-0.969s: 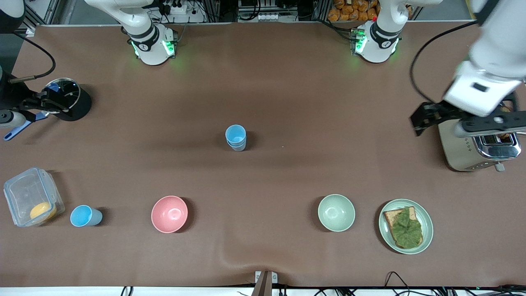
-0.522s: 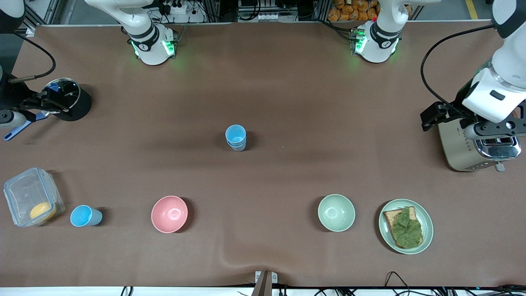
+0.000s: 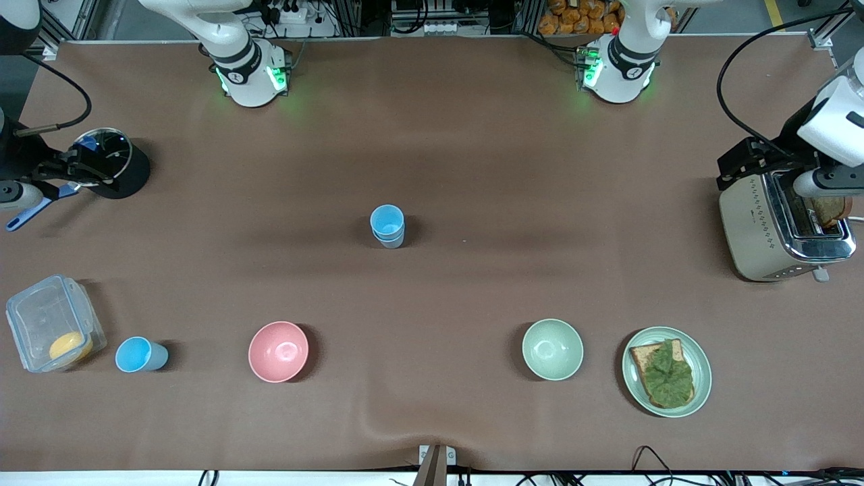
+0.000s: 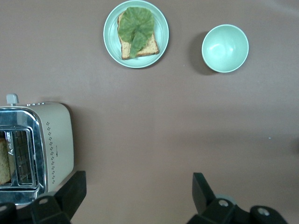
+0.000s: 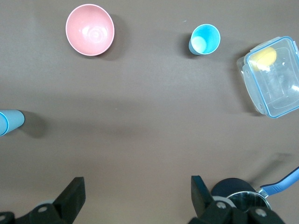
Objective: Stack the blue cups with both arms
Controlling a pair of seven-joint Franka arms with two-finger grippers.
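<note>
Two blue cups (image 3: 387,226) stand nested as one stack at the table's middle, the brighter one inside the paler one; the stack also shows at the edge of the right wrist view (image 5: 10,122). A third blue cup (image 3: 138,355) (image 5: 204,39) stands alone near the front camera, between a clear box and the pink bowl. My left gripper (image 3: 820,181) (image 4: 138,189) is open and empty, up over the toaster. My right gripper (image 3: 20,194) (image 5: 137,191) is open and empty, waiting beside the black pot.
Pink bowl (image 3: 278,351) (image 5: 89,30), pale green bowl (image 3: 552,349) (image 4: 224,48) and a plate with lettuce toast (image 3: 702,351) (image 4: 159,49) line the near side. Clear box with a yellow thing (image 3: 34,304) (image 5: 285,109). Toaster (image 3: 749,236) (image 4: 58,140). Black pot (image 3: 131,175) (image 5: 224,186).
My left arm has swung back toward its own end of the table, uncovering the toaster's slots. The cups and the right arm have not moved.
</note>
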